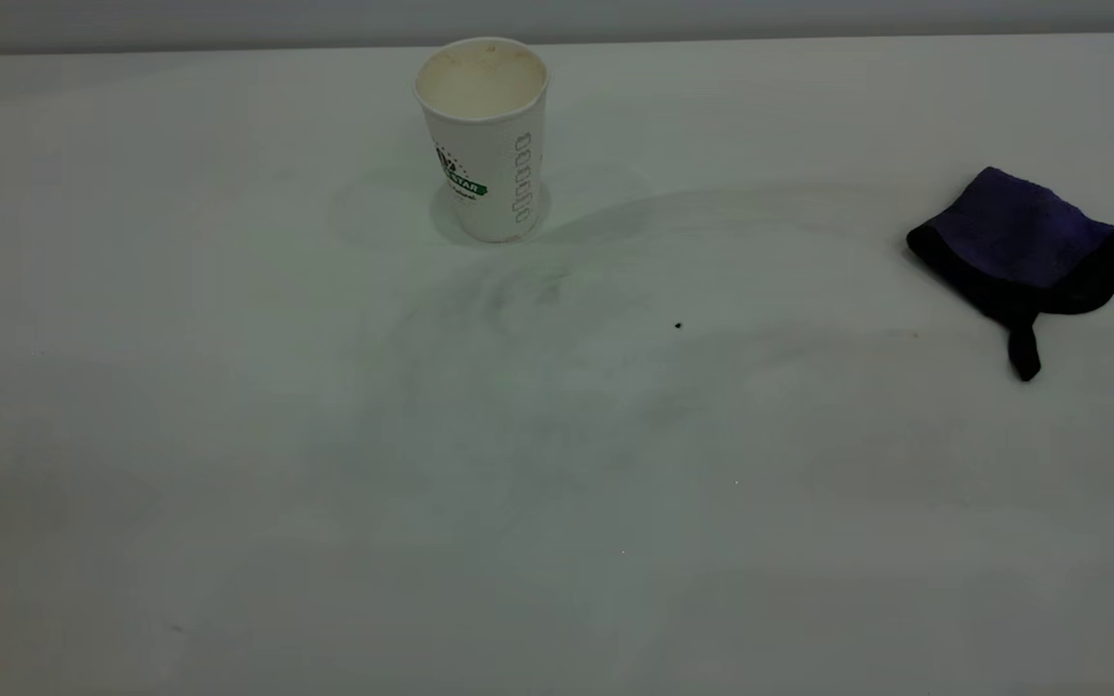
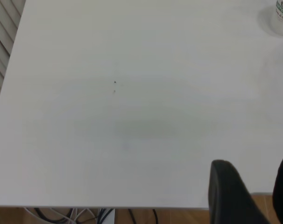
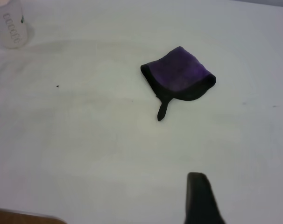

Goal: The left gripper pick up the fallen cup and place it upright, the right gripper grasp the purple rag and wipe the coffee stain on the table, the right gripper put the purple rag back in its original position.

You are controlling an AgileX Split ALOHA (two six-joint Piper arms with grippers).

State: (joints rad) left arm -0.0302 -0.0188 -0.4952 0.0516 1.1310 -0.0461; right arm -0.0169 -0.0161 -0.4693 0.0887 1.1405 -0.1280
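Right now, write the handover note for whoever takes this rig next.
Left gripper: pulled back at the table edge, fingers apart, holding nothing.
Right gripper: back from the purple rag, holding nothing; only one finger shows, so open or shut is unclear.
Paper coffee cup: upright at the far middle of the table.
Rag: lying folded at the right side, tab toward the near edge.
No coffee puddle shows; only faint wipe smears and a tiny dark speck in front of the cup.
Done: all three steps appear complete. Left: nothing evident.
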